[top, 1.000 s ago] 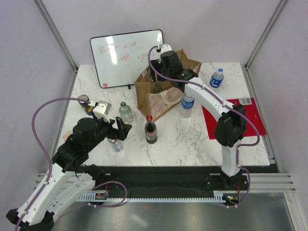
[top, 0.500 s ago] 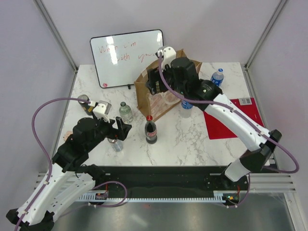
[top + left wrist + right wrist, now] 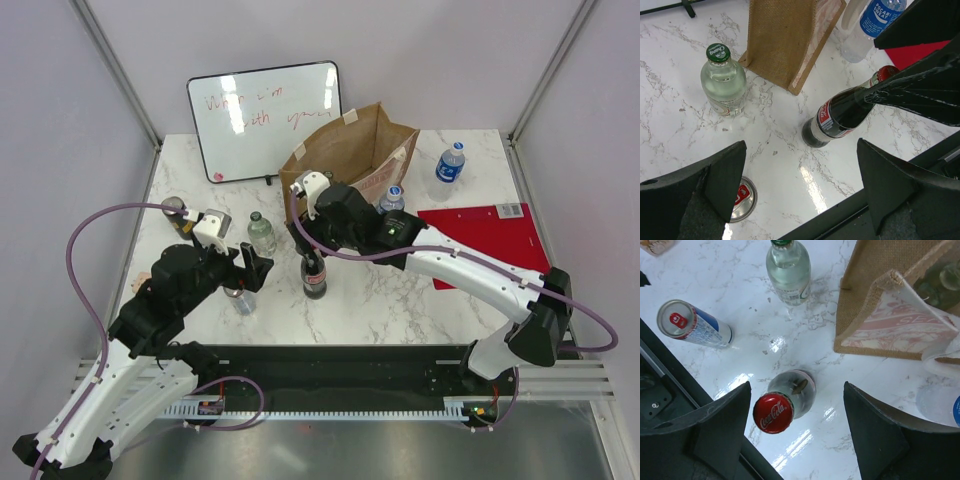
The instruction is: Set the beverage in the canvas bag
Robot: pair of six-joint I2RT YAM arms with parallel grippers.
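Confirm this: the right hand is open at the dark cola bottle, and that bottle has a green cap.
Wrong on the cap: the right wrist view shows that the cap on the cola bottle is red. The green cap sits on the clear bottle. The right hand is indeed open at the cola bottle.

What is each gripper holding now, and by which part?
Nothing is held. The right gripper is open over the cola bottle; the left gripper is open and empty.

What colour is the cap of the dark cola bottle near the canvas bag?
The cap is red with white lettering; it shows clearest in the right wrist view.
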